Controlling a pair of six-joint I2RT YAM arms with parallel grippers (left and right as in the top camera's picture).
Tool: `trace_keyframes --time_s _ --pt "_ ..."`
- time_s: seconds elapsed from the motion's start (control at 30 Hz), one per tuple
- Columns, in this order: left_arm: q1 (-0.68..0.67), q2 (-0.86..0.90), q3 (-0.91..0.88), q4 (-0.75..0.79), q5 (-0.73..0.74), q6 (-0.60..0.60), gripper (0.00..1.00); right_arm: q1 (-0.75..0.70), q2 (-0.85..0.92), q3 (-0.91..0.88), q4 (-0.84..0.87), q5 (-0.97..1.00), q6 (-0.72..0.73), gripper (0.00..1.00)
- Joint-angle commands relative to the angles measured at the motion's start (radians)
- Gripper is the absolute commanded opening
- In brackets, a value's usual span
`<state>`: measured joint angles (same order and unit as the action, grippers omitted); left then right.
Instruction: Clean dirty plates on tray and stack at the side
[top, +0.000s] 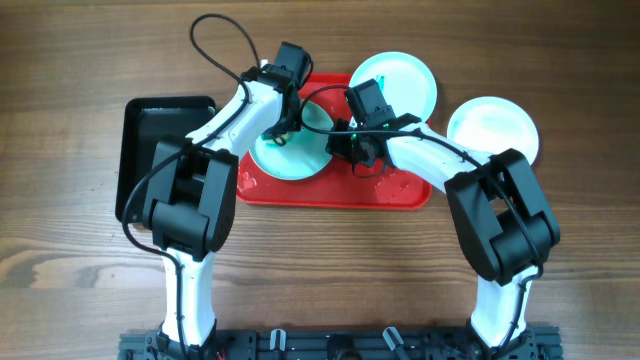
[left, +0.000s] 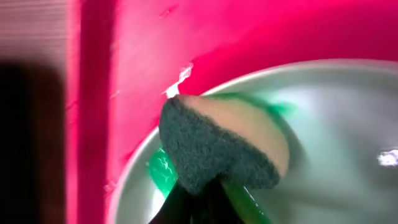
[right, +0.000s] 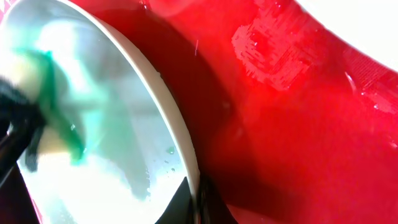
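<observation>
A pale aqua plate (top: 292, 158) lies on the left half of the red tray (top: 400, 190), with a green smear (left: 163, 171) on its inner surface. My left gripper (top: 283, 130) is shut on a sponge (left: 217, 146), dark scouring side and tan side showing, and presses it onto the plate (left: 336, 124) near its rim. My right gripper (right: 196, 202) is shut on the plate's right rim (top: 340, 148), one finger inside and one outside. In the right wrist view the plate (right: 106, 124) is wet, with a green streak (right: 59, 106) beside the sponge.
Another aqua plate (top: 400, 80) sits at the tray's far edge, and a white plate (top: 495, 130) rests on the wooden table to the right. A black tray (top: 150, 130) lies to the left. Water drops wet the red tray (right: 273, 50).
</observation>
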<state>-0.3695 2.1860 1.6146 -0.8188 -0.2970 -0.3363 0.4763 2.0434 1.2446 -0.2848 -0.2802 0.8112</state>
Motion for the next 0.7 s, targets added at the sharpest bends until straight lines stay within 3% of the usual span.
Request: trace_keyframes --time_s 0.0,0.13,0.23,0.47,0.67 --pt "0.013 0.019 -0.012 -0.093 -0.034 -0.035 0.04 -0.003 0.008 -0.020 -0.006 0.018 0.006 0.04" --pt "0.014 0.019 -0.012 -0.189 0.418 0.277 0.04 -0.003 0.008 -0.020 -0.006 0.018 0.007 0.04" --pt "0.014 0.019 -0.012 -0.252 0.623 0.416 0.04 -0.003 0.008 -0.020 -0.005 0.017 0.006 0.04" --pt "0.040 -0.007 0.051 -0.301 0.711 0.418 0.04 -0.003 0.008 -0.020 0.011 -0.036 -0.035 0.04" --pt "0.148 -0.105 0.220 -0.304 0.712 0.297 0.04 -0.003 -0.007 -0.019 0.000 -0.081 -0.077 0.04"
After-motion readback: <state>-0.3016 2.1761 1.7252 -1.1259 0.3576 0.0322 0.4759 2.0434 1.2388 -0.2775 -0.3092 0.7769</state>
